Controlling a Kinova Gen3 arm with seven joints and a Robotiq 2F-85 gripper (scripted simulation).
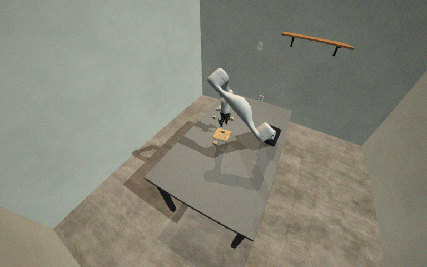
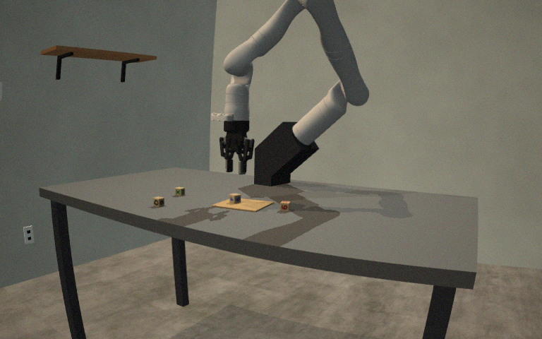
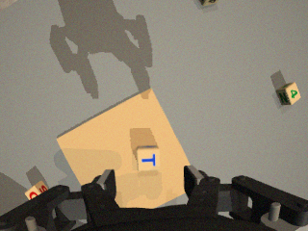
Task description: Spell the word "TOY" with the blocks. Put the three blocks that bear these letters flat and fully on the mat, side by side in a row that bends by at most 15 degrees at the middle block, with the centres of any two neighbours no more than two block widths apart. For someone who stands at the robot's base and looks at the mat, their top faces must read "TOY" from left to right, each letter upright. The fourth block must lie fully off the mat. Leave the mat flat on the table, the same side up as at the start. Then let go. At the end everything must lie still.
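A tan mat (image 1: 220,136) (image 2: 255,205) (image 3: 90,148) lies flat on the grey table. A block with a blue T (image 1: 222,131) (image 2: 234,198) (image 3: 148,160) sits on the mat, the T on its top face. A block with red letters (image 1: 214,142) (image 2: 284,205) (image 3: 37,192) stands on the table just off the mat. A block with a black Y (image 1: 213,117) (image 2: 158,201) and a block with green letters (image 1: 231,118) (image 2: 179,191) (image 3: 291,94) lie apart from the mat. My gripper (image 1: 222,124) (image 2: 236,165) (image 3: 149,179) is open and empty, hanging well above the table near the mat's edge.
The arm's black base (image 2: 279,153) (image 1: 273,135) stands on the table behind the mat. The table edge (image 2: 255,256) runs along the front. A wooden shelf (image 2: 97,54) hangs on the far wall, far from the work.
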